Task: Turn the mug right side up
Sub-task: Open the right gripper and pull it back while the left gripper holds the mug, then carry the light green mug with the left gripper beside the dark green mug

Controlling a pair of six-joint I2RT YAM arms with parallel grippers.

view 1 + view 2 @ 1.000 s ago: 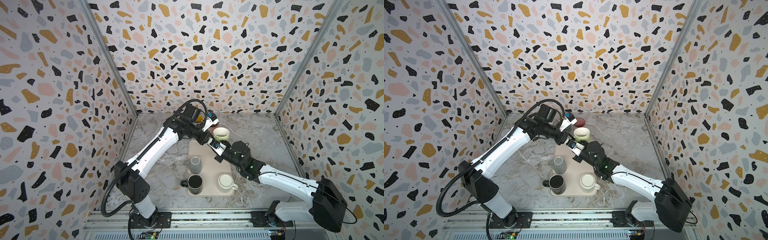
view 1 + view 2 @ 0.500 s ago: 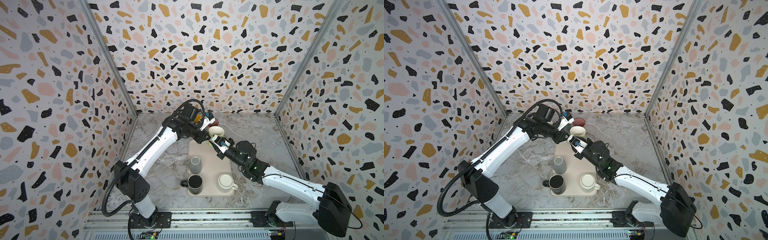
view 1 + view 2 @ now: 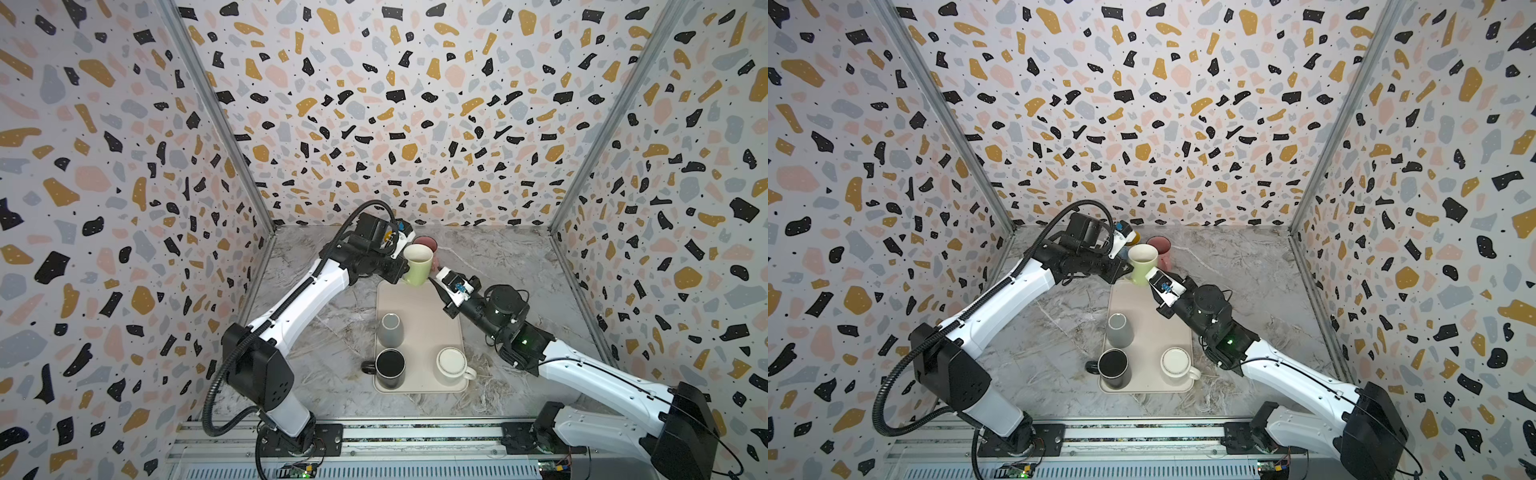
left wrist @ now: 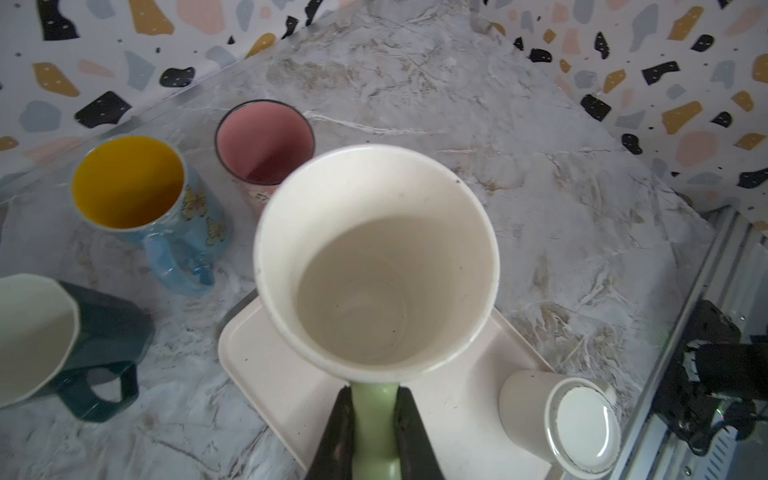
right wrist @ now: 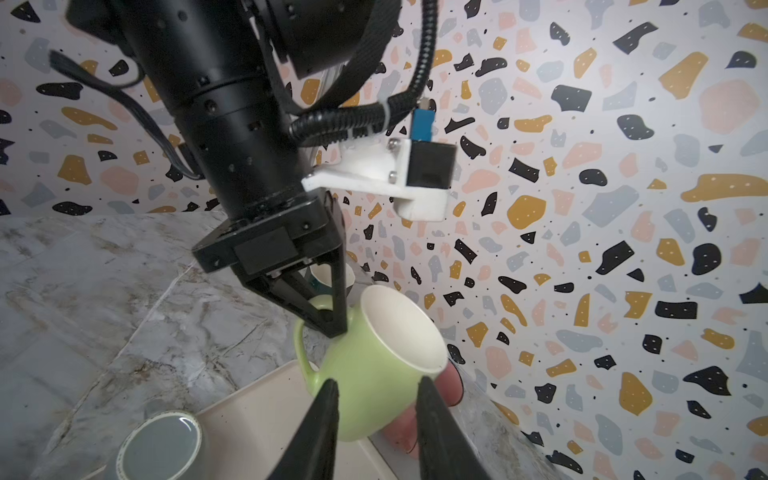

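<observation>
1. My L tool (image 4: 374, 392) is pinched narrow on the handle of the pale-green ceramic mug (image 3: 417, 266).
2. Mug: mouth up, tilted a bit, at far edge of the beige rectangular tray (image 3: 419, 307) on the marble worktop (image 3: 498, 266).
3. My R tool (image 5: 377, 382): jaws apart, empty, clear of the mug.

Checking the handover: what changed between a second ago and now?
The right gripper opened its jaws and let go of the green mug; they now stand apart, clear of it. The left gripper, shut on the handle throughout, carried the mug slightly leftward. The tray with its gray cup, black mug and white mug stayed put.
</observation>
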